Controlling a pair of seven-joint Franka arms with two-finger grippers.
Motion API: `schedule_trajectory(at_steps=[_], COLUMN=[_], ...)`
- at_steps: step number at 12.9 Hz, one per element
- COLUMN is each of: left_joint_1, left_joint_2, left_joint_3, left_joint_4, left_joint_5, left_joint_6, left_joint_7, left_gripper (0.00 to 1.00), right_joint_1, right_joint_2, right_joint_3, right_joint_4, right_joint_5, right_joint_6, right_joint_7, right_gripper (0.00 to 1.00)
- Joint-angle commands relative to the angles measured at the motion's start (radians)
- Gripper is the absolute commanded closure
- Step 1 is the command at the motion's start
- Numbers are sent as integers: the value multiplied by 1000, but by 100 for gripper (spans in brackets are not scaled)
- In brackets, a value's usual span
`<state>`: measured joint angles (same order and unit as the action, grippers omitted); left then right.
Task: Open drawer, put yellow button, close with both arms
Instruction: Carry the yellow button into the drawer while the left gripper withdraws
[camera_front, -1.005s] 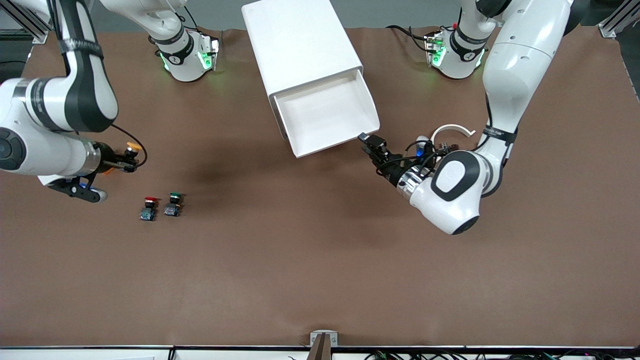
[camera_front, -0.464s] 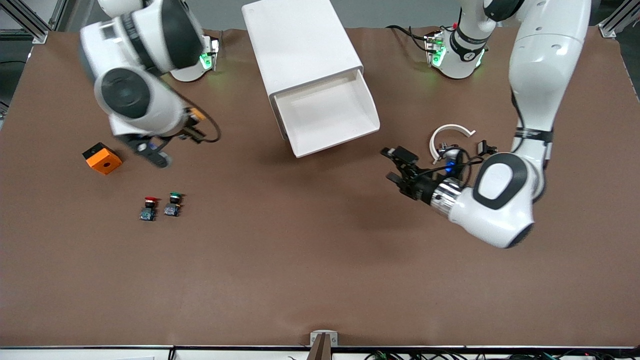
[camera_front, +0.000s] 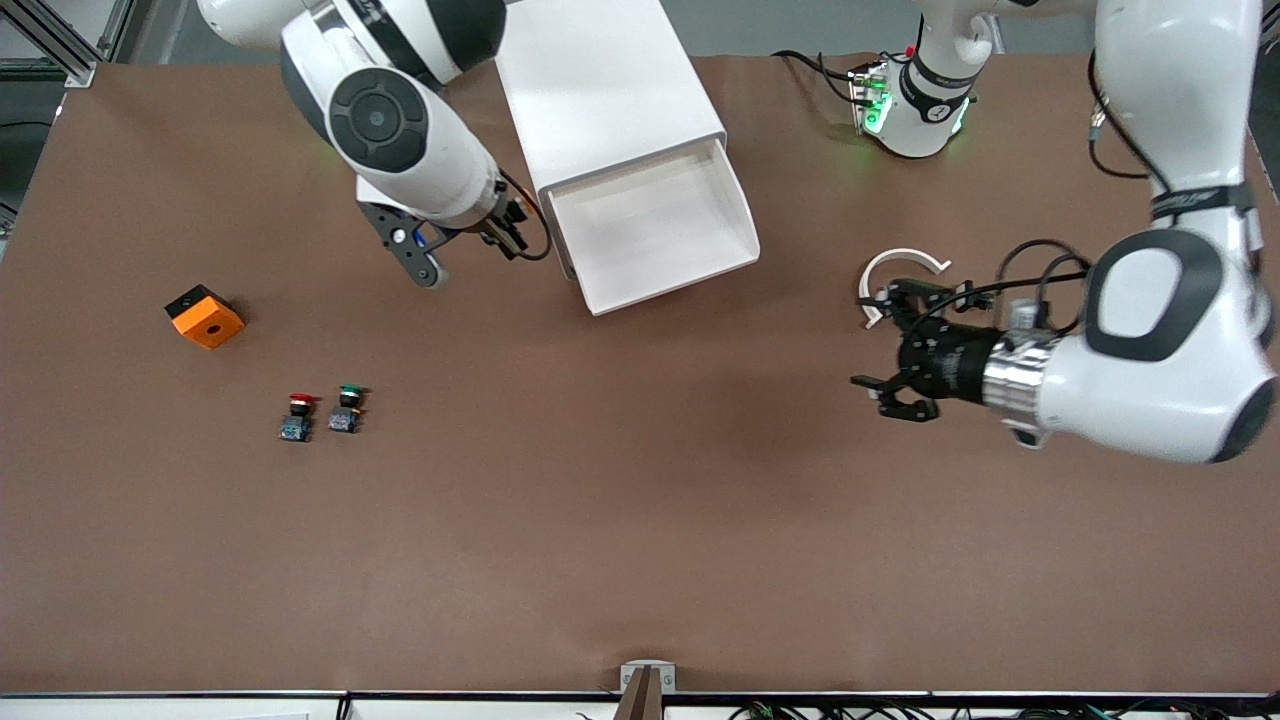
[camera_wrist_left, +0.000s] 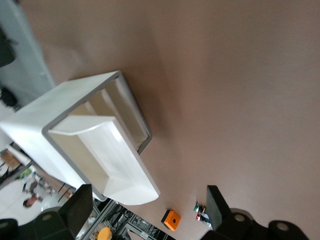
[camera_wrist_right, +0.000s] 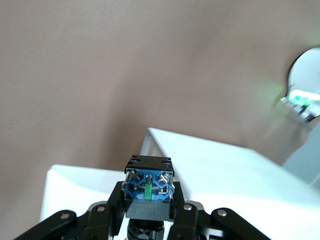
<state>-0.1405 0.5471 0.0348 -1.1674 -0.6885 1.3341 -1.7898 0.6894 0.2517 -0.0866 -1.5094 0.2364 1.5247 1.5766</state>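
Note:
The white cabinet (camera_front: 600, 90) stands between the two arm bases, and its top drawer (camera_front: 650, 235) is pulled out with nothing in it. My right gripper (camera_front: 508, 228) hangs beside the cabinet at the drawer's corner toward the right arm's end. It is shut on the yellow button (camera_wrist_right: 148, 186). The right wrist view shows only the button's blue and black base, with the cabinet (camera_wrist_right: 225, 170) below it. My left gripper (camera_front: 865, 342) is open over bare table toward the left arm's end. The left wrist view looks back at the drawer (camera_wrist_left: 115, 160) between its wide-apart fingers (camera_wrist_left: 80, 210).
A red-capped button (camera_front: 297, 415) and a green-capped button (camera_front: 347, 408) stand side by side on the table toward the right arm's end. An orange box (camera_front: 205, 317) lies near them. A white ring piece (camera_front: 905, 262) lies by my left gripper.
My right arm swung from its end of the table to the cabinet, carrying the button. My left gripper drew back from the drawer's front corner, opened, and moved toward its own end.

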Motion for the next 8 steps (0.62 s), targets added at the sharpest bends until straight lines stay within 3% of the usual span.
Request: schedule_trajectory(at_steps=[1,5,8], left_joint_1=[-2,2,-14], left_joint_2=[-53,-78,-124], left_joint_3=[94,132,119], left_joint_4=[-18,-20,-23], left_joint_5=[26,142,335], left_joint_6=[-9,-9,-7], left_joint_7=[148,549,723], left_gripper=[0,0,0], right_joint_1=[64,131,157], right_joint_2=[61,103,138], right_joint_3=[-15,-15,-13], right_joint_4=[40,41,61], right_joint_5=[24,24,24], right_joint_6=[101,228,245], right_joint_7=[147,253,267], right_gripper=[66,66,66])
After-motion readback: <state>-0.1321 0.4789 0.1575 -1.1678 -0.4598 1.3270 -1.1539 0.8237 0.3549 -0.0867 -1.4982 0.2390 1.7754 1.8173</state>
